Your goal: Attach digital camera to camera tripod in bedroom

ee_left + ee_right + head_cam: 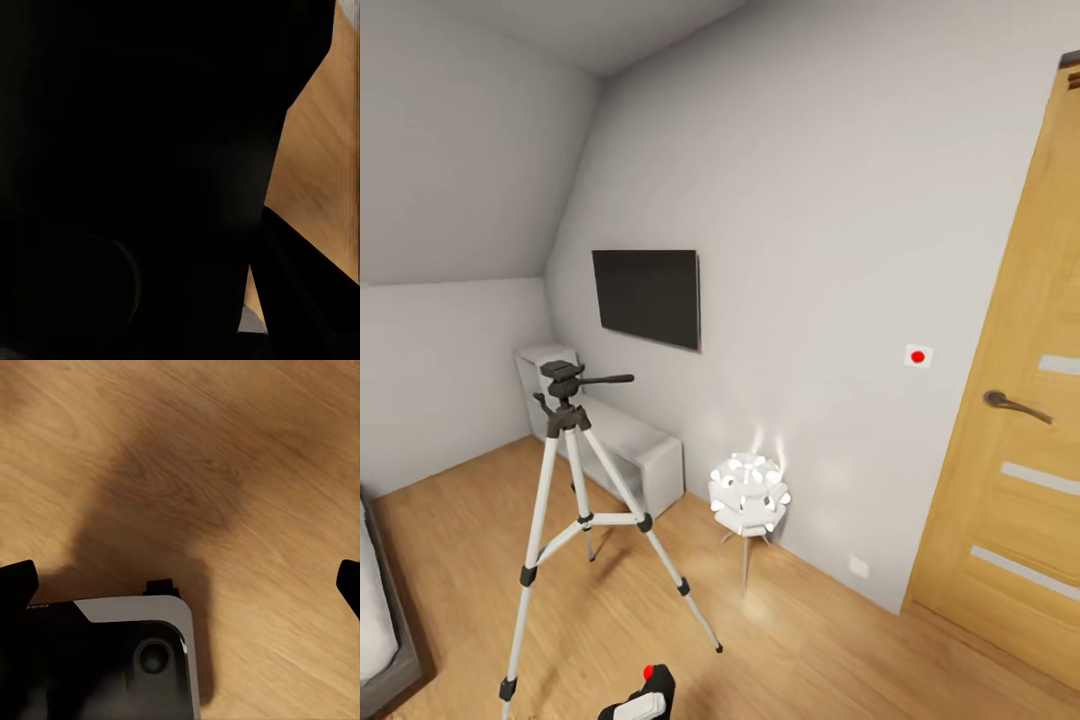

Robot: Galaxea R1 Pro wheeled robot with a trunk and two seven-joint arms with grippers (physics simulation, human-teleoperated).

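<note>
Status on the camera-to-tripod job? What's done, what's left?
Done: the robot is in the bedroom, with the camera tripod standing on the wood floor just ahead. In hand: the digital camera, red button up, sits low in the head view, apparently carried, though the grip itself is not clear. Left: the tripod's black head is bare, so closing in, lifting and mounting the camera remain.

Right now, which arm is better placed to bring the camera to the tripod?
Left, probably: the left claw seems shut on the digital camera, low beside the camera tripod, and its wrist view is dark up close. The right claw hangs open over floor.
</note>
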